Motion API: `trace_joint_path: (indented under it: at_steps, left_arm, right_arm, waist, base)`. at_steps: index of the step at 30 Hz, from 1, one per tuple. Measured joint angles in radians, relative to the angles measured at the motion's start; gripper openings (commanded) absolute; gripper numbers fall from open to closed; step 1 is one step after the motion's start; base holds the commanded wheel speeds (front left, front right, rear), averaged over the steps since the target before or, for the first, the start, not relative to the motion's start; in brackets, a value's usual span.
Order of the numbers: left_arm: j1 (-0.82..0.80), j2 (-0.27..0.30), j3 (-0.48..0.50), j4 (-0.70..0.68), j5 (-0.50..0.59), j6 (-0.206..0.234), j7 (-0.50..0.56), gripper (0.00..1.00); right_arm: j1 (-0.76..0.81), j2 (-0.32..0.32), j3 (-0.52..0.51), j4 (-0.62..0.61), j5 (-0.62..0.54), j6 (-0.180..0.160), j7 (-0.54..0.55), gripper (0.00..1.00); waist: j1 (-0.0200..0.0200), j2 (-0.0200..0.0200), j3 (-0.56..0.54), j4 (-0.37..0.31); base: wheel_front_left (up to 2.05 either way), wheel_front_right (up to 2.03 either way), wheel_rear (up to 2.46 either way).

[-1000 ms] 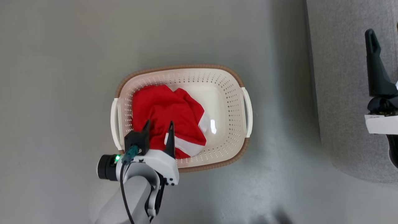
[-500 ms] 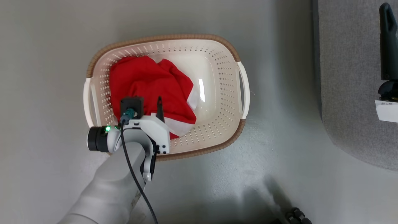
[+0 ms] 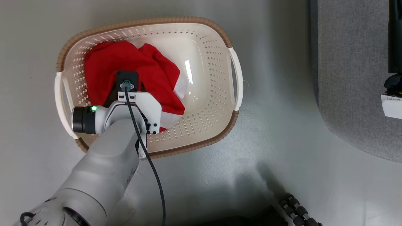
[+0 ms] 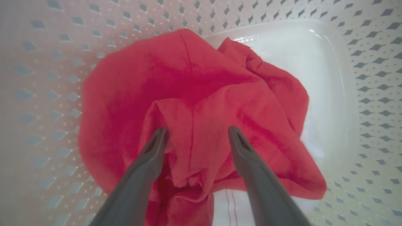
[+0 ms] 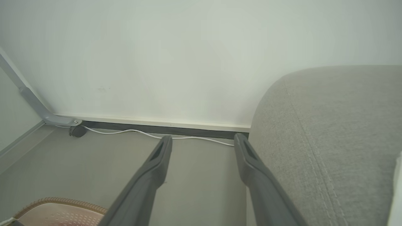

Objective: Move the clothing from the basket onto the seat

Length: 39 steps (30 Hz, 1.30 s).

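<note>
The basket (image 3: 233, 78) stands on a grey floor (image 3: 282, 141), with the seat (image 3: 345, 78) to its right and a strip of floor between them. The clothing (image 3: 154, 67) lies bunched in the basket's left half, red on top and a white piece showing at its right and near edges. The right half of the base is bare and glossy.

The left gripper (image 4: 197, 131) is down inside the basket with its fingers spread. Their tips are on the red cloth and a raised fold stands between them, not pinched. From the head, the pale forearm (image 3: 103, 175), its black cable (image 3: 150, 163) and the wrist with a green light (image 3: 93, 108) cover the fingers and part of the near rim.

The right gripper (image 5: 203, 139) hangs spread and empty at the seat's edge, pointing toward a wall (image 5: 188, 62) where a white cable (image 5: 141, 133) runs along the skirting. A grey bar (image 5: 22, 89) slants down at the far left.

A white tag (image 3: 391, 106) at the right edge carries dark marks too small to read. The white panel (image 4: 230, 205) with thin red stripes and a ribbed black part (image 3: 296, 211) are cut off at the frame edges.
</note>
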Motion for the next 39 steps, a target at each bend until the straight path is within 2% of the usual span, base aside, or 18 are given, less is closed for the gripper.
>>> trace_joint_path:
  at_steps: [7,8,9,19,33,39]
  left_arm:
    - [-0.045,0.001,-0.047,0.016,-0.031,0.029,0.035,1.0]
    - [-0.048,0.001,-0.053,0.013,-0.037,0.03,0.035,0.72]
    - [-0.049,0.001,-0.06,0.011,-0.043,0.032,0.034,0.0]
    - [-0.028,0.001,-0.111,-0.003,-0.114,0.027,-0.007,0.0]
    - [0.096,0.002,-0.152,0.008,-0.193,-0.069,-0.129,0.0]
    - [0.153,0.001,-0.145,-0.013,-0.186,-0.087,-0.142,0.0]
  right_arm:
    - [-0.009,0.006,-0.002,-0.01,0.002,0.0,0.0,1.0]
    - [-0.009,0.007,-0.002,-0.01,0.002,0.0,0.0,1.0]
    - [-0.009,0.01,-0.003,-0.009,0.002,0.0,0.0,1.0]
    - [-0.015,0.03,-0.005,0.015,0.002,0.0,0.0,1.0]
    - [0.022,0.044,0.029,0.101,-0.009,0.0,0.0,1.0]
    - [0.069,0.056,0.04,0.135,-0.018,0.0,0.0,1.0]
  waist:
    - [0.0,0.0,0.035,-0.019]
    - [0.0,0.0,0.037,-0.02]
    - [0.0,0.0,0.038,-0.02]
    - [0.0,0.0,-0.027,-0.018]
    - [0.0,0.0,-0.221,-0.002]
    - [0.0,0.0,-0.324,0.015]
  base:
    - [0.0,0.0,0.0]
    - [0.0,0.0,0.0]
    - [0.0,0.0,0.0]
    - [0.0,0.0,0.0]
    - [0.0,0.0,0.0]
    - [0.0,0.0,0.0]
